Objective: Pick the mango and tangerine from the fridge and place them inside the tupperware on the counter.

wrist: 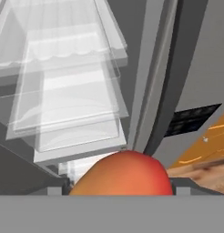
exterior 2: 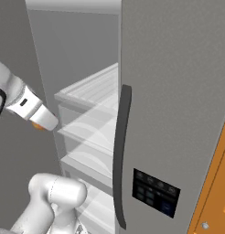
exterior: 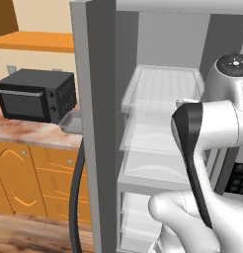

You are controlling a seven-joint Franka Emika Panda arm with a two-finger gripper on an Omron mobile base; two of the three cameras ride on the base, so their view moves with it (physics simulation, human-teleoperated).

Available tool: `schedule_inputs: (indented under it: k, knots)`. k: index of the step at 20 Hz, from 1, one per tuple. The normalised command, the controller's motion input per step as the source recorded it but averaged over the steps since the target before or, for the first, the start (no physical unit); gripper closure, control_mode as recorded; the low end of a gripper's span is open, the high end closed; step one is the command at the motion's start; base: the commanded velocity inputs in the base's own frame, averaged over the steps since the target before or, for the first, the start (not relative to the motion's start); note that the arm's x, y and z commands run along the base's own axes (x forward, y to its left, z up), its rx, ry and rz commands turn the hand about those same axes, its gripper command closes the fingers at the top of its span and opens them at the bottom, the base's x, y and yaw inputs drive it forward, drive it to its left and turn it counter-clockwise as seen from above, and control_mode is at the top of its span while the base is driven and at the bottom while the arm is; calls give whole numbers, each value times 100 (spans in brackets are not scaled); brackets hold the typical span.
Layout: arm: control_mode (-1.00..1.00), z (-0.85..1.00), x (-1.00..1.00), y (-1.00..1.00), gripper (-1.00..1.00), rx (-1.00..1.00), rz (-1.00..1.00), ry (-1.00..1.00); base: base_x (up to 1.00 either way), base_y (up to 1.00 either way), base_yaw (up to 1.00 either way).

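Note:
The mango (wrist: 125, 175), red-orange fading to yellow-orange, sits right between my fingertips in the hand view, and my gripper (wrist: 120, 184) is shut on it. From the right base view the hand (exterior 2: 34, 112) hovers in front of the open fridge's (exterior 2: 87, 105) translucent shelves, with a sliver of the mango (exterior 2: 37, 126) peeking out beneath it. The grey tupperware (exterior: 71, 122) rests on the counter (exterior: 29, 133) just left of the fridge door edge (exterior: 99, 123). The tangerine is out of view.
A black microwave (exterior: 37, 94) stands on the counter beside the tupperware. The dark curved handle (exterior: 76, 197) hangs on the open fridge door. The closed right door (exterior 2: 178, 114) carries a handle (exterior 2: 121, 155) and a dark control panel (exterior 2: 155, 192).

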Motion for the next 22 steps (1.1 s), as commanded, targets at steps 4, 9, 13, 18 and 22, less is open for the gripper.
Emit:
schedule_inputs:
  k: [4,9,13,18,22]
  knots:
    - [100,-1,-52,-8,100,0,0,0,-22,-2,0]
    - [100,0,0,0,100,0,0,0,-98,0,0]
    - [100,0,0,0,100,0,0,0,-100,8,0]
    - [100,0,0,0,100,0,0,0,-87,43,-4]
    - [100,0,0,0,100,0,0,0,-59,69,-6]
